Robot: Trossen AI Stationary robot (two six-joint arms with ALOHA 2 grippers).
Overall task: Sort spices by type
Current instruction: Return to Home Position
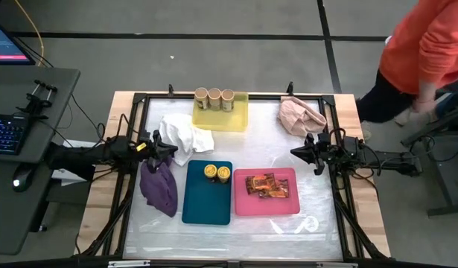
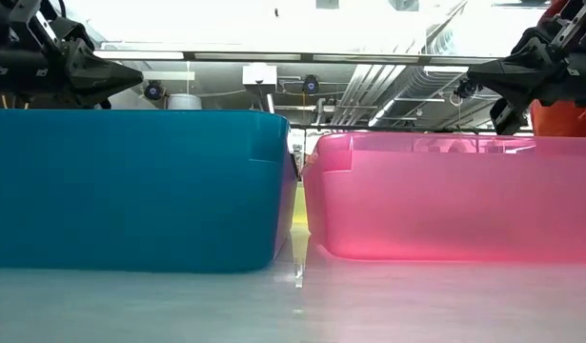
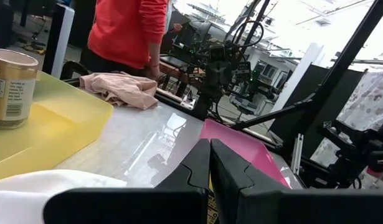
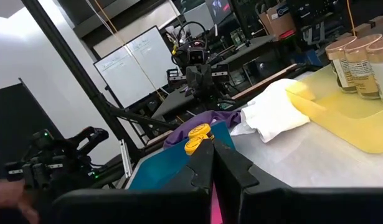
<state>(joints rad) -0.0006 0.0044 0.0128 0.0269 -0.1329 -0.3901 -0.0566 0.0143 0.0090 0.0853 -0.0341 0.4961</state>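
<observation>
Three tan-lidded jars (image 1: 214, 98) stand in a row at the far edge of the yellow tray (image 1: 221, 119). Two yellow-lidded jars (image 1: 216, 173) sit side by side in the teal tray (image 1: 206, 205), and we see two orange-red packets (image 1: 266, 186) in the pink tray (image 1: 266, 208) just beside it. On the bench (image 1: 318, 216), the left hand (image 1: 172, 149) hangs clenched and empty by the white cloth (image 1: 185, 135). The right hand (image 1: 294, 151) is likewise clenched on nothing, near the pink cloth (image 1: 301, 115).

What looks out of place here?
Nothing spilled. The tan-lidded jars line the yellow tray, yellow-lidded jars sit in the teal tray, foil packets in the pink tray. Only the crumpled white cloth, purple cloth and pink cloth lie loose. The left gripper and right gripper hover at the sides.
</observation>
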